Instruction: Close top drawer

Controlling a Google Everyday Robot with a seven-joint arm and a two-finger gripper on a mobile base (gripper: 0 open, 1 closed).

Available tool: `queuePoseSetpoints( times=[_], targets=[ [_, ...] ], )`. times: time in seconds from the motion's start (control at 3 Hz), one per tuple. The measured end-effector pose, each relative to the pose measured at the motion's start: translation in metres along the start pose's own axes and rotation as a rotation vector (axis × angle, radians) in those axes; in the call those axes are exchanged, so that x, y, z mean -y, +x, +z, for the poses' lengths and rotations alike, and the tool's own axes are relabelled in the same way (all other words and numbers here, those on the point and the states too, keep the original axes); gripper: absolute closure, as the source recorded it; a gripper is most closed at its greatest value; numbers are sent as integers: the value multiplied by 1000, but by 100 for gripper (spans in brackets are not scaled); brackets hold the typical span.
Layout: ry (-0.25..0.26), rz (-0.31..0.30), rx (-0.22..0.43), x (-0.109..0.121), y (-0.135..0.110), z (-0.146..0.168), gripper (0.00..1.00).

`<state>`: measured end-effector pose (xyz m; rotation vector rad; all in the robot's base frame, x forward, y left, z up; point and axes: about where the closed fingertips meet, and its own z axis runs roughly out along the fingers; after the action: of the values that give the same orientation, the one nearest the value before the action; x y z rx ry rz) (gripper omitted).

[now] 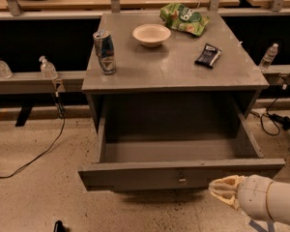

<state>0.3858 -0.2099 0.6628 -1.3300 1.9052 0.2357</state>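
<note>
The top drawer [135, 176] of the grey cabinet [174, 76] stands pulled far out toward me, and its grey box is empty inside. Its flat front carries a small round metal knob [182, 180] at the centre. My gripper [223, 190], cream-tipped on a white arm, is at the bottom right, just in front of the drawer front and to the right of the knob, a little below the front's lower edge. The two lower drawers are hidden behind the open drawer's front.
On the cabinet top are a drink can [105, 52], a white bowl [151, 35], a green chip bag [184, 18] and a dark snack bar [208, 55]. Bottles stand on the rail behind. Cables [34, 153] run over the speckled floor on both sides.
</note>
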Motion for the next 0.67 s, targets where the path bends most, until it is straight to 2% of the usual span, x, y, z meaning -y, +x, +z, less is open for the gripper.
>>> queuePoseSetpoints(
  times=[0.67],
  targets=[
    [49,16,15,43,32,33,100]
  ],
)
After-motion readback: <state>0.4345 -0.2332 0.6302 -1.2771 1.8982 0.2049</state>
